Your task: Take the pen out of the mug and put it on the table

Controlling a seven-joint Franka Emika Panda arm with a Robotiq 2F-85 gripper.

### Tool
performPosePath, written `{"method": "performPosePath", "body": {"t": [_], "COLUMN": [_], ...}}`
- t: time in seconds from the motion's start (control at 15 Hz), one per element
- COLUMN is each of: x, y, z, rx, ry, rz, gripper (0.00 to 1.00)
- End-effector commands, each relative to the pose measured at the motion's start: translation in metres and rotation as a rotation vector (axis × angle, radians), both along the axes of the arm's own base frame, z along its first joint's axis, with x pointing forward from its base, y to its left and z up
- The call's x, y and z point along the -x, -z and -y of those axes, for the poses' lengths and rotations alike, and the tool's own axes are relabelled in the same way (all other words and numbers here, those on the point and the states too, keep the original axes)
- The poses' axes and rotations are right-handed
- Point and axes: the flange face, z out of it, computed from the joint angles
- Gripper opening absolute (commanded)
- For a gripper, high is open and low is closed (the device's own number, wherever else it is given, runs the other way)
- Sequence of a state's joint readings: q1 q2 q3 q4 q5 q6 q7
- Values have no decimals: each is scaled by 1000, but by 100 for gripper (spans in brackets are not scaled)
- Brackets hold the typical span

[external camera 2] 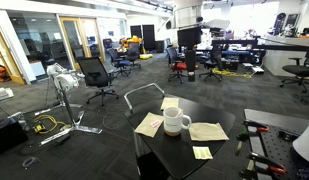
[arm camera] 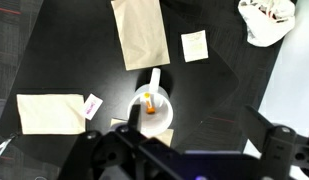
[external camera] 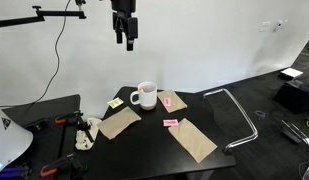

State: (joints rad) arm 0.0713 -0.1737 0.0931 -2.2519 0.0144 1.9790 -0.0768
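Claw (external camera: 125, 43) wide and empty, high above white mug (external camera: 143, 95) with orange pen (arm camera: 149, 101) inside.

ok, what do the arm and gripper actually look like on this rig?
The gripper is black: a blocky body narrowing to two short fingers. In the wrist view it shows only as dark, blurred shapes along the bottom edge. In an exterior view a white arm link sits above the dark gripper. No markings or cables can be made out at this size.
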Motion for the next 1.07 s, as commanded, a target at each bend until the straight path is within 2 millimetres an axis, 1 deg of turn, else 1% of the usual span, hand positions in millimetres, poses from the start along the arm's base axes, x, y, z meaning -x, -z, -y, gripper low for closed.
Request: {"method": "performPosePath", "body": {"t": [0.0, 0.4, 0.8, 0.87, 1.0], "x": [-3, -4, 1, 0, 1], "y": [12, 44, 82, 72, 82], "z": [3, 11, 14, 11, 11], "rx": [13, -11, -21, -12, -12], "ry": [-9, 17, 44, 19, 20], "rz": [49, 94, 88, 79, 72], "gripper": [100, 100, 100, 100, 100]}}
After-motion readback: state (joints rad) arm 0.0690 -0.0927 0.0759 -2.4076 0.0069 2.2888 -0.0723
